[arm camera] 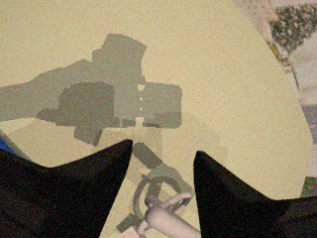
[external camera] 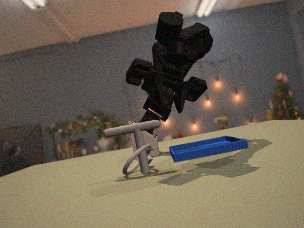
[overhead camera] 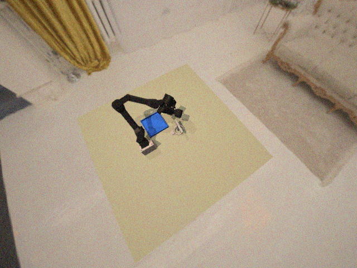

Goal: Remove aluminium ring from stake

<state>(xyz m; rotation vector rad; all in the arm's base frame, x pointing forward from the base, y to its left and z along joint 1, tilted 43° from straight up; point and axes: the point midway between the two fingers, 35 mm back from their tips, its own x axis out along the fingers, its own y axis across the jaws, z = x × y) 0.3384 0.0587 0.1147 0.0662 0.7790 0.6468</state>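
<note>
Here — aluminium ring [overhead camera: 174,132] [external camera: 129,159] [arm camera: 188,196] tilted, leaning against stake [external camera: 141,152] [arm camera: 165,223]

My arm [overhead camera: 123,114] [external camera: 169,52]: matte black, chunky rounded segments | my wrist end: stubby black cylinder [external camera: 169,26] | my gripper [external camera: 169,114] [arm camera: 164,151]: black, blocky sides, fingers tapering to points | my base [overhead camera: 148,149] [external camera: 153,144]: pale pinkish-grey box, small dark dots on top
</note>
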